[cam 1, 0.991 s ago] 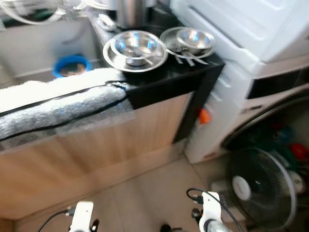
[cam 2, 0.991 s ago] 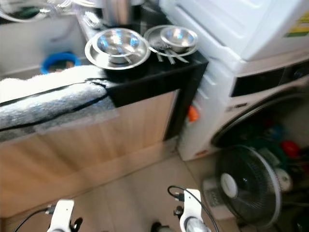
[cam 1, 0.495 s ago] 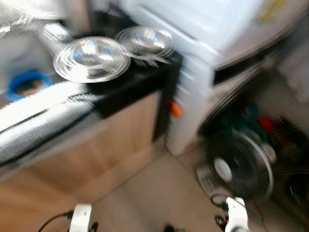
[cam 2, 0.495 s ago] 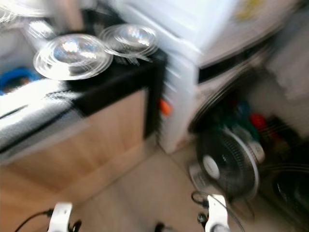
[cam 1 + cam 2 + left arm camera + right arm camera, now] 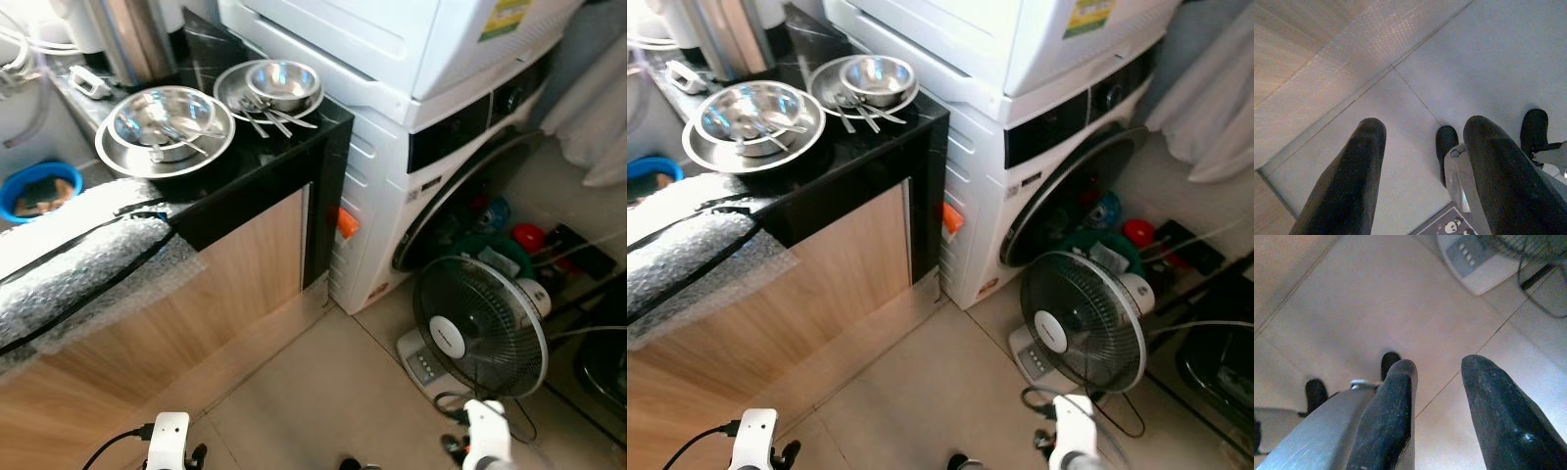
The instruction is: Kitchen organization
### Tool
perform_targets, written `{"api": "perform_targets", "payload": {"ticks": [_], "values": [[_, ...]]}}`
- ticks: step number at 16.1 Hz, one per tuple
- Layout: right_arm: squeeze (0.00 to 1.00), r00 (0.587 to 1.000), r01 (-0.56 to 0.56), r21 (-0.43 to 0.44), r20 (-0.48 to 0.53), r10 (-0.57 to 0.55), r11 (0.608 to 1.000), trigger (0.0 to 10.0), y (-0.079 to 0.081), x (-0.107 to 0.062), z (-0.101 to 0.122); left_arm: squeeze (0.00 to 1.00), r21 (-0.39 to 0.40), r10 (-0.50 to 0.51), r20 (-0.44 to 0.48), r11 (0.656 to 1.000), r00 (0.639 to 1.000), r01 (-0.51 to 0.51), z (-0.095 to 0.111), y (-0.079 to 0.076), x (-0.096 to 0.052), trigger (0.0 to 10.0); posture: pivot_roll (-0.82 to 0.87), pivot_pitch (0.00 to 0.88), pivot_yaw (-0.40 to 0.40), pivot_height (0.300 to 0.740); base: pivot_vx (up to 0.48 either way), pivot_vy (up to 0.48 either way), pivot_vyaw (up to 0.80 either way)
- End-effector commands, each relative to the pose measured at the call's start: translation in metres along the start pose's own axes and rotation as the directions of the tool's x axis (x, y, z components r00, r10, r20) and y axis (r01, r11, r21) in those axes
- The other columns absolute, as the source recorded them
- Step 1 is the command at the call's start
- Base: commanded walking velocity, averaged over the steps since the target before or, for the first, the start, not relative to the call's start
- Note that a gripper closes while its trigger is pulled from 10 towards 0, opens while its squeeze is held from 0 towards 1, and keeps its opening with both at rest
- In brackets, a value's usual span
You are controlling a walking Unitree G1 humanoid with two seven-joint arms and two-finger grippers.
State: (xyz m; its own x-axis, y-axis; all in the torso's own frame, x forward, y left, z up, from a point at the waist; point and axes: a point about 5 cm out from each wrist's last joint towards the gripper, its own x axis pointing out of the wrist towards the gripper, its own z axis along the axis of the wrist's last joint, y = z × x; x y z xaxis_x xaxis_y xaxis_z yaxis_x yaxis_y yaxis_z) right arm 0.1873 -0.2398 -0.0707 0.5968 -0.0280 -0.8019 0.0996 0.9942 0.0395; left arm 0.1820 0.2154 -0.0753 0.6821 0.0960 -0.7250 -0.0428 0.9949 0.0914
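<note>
While both arms hang idle over the tiled floor, the left gripper and right gripper each have fingers spread, holding nothing. Steel bowls on plates sit on the black countertop beside the washing machine.

On the worktop two plates sit side by side, each with a bowl in it: the left plate nearer, the right plate (cutlery across it) further back. A washer stands right of the worktop. A fan stands on the floor before the washer.
</note>
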Motion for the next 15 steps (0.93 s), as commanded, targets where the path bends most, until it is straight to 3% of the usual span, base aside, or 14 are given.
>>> {"api": "perform_targets", "payload": {"ticks": [1,3,13,15], "values": [[0.0,1.0,0.001,0.024,-0.029,0.0,1.0,10.0,0.0034,-0.0011,-0.0124,0.0,-0.008,-0.001,-0.039,1.0,0.999,0.001,-0.0103,-0.0001,-0.0027,10.0,0.1,0.148,-0.014,0.74,0.0,0.0,0.0],[0.0,1.0,-0.002,0.027,-0.031,0.002,1.0,10.0,0.0085,-0.0003,-0.0147,0.0,-0.023,0.004,-0.044,1.0,0.999,-0.005,-0.0101,0.0001,-0.0023,10.0,0.1,0.138,-0.017,0.74,0.0,0.0,0.0],[0.0,0.999,-0.012,-0.013,-0.035,0.012,1.0,10.0,0.0109,0.0006,-0.0128,0.0,-0.046,0.014,-0.086,0.999,0.996,-0.018,-0.017,0.0004,-0.0037,10.0,0.1,0.123,-0.026,0.74,0.0,0.276,0.0],[0.0,0.999,-0.021,-0.018,-0.038,0.02,1.0,10.0,0.0116,0.0006,-0.0133,0.0,-0.045,0.015,-0.092,0.999,0.996,-0.019,-0.018,0.0009,-0.004,10.0,0.1,0.124,-0.025,0.74,0.0,0.285,0.57]]}}
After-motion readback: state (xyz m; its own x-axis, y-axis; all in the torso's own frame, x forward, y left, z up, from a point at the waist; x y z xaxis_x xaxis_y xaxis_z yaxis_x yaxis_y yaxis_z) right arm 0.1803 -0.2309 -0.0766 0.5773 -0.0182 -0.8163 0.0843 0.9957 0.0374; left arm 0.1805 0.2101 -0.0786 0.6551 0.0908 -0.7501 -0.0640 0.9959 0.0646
